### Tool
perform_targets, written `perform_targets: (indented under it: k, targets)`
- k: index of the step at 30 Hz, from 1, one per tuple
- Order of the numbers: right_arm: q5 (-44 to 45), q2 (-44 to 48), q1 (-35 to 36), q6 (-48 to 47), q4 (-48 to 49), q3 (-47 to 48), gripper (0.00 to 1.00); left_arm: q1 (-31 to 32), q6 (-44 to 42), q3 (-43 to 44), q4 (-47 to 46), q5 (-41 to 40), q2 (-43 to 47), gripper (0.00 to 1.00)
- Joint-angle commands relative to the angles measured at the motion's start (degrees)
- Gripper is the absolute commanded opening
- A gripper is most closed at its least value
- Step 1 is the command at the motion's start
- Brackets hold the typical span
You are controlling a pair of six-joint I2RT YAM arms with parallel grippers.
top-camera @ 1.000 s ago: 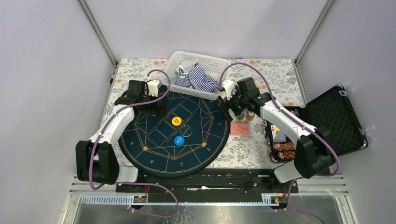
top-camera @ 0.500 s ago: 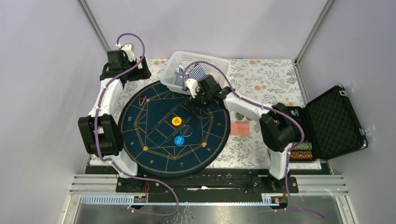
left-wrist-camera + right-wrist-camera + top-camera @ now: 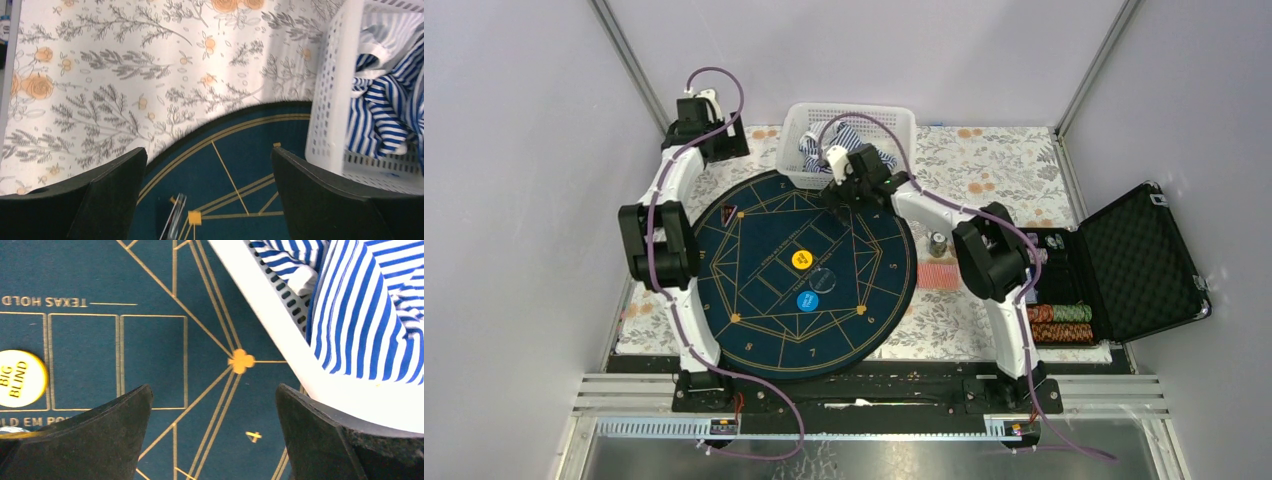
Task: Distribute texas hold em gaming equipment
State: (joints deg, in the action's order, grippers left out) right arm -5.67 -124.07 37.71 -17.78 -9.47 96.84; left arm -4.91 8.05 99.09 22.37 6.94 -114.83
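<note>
Both hands are wide open with nothing held! The left hand (image 3: 210, 200) hovers with its dark matte fingers (image 3: 107, 200) spread over the curved, gold-lined rim of the round navy mat (image 3: 230, 165). The floral-printed tabletop (image 3: 125, 75) lies just beyond its fingertips. The white perforated plastic basket (image 3: 327, 100) sits by its right finger, with soft blue-striped cloth (image 3: 385, 100) heaped inside. The right hand (image 3: 212, 435) gapes too, low over the mat's smooth face, and a gold club mark shows between its fingers. The basket wall is beside its right finger, and the round glossy yellow disc (image 3: 20, 378), lettered BIG BLIND, lies flat just past its left finger. From above, the blue disc (image 3: 807, 301) lies nearer the bases than that hand. The flat pile of red-pink cards (image 3: 938, 274), a small grey chip stack (image 3: 938, 243) and the striped chip stacks (image 3: 1059, 322) in the open foam-lined case (image 3: 1139, 260) all sit off to its right.
</note>
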Motion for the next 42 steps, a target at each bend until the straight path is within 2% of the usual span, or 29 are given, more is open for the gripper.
perform_targets:
  k: [1, 6, 10, 12, 18, 24, 30, 36, 39, 42]
  targets:
    - [-4.6, 3.5, -3.3, 1.1, 0.6, 1.5, 1.00, 2.3, 0.1, 7.9, -2.6, -4.6, -4.9, 0.99]
    - [-10.6, 14.7, -3.9, 1.2, -2.8, -5.7, 1.00, 6.9, -1.9, 14.8, -2.2, -10.7, -11.7, 0.99]
    - [-14.5, 24.0, -7.2, 2.6, -5.4, -12.9, 1.00, 8.7, -1.0, 23.4, 0.7, -14.3, -18.2, 0.99]
    - [-16.6, 28.5, -9.9, 3.2, -6.3, -16.2, 1.00, 9.0, -0.5, 26.5, 1.3, -12.6, -20.6, 0.99]
    - [-17.7, 39.2, -16.0, 2.4, -8.5, -24.8, 1.00, 12.7, -1.8, 26.6, -1.3, -1.1, -22.6, 0.99]
    - [-18.3, 43.8, -18.2, 3.0, -10.7, -27.7, 1.00, 19.3, -3.3, 28.1, -3.9, -1.2, -24.0, 0.99]
    - [-18.5, 45.4, -18.9, 3.6, -13.5, -28.6, 1.00, 24.3, -1.5, 36.3, -5.1, -0.7, -29.6, 0.99]
    - [-18.0, 48.2, -19.5, 2.8, -15.9, -29.6, 1.00, 28.9, -0.4, 39.2, -11.2, -0.5, -33.3, 0.99]
    - [-17.3, 48.7, -19.5, 2.2, -17.8, -28.6, 1.00, 29.8, 0.1, 42.8, -11.7, -1.5, -34.8, 0.99]
    - [-17.3, 49.2, -19.5, 1.9, -18.9, -27.9, 1.00, 29.0, 1.5, 41.8, -11.9, -0.2, -31.0, 0.99]
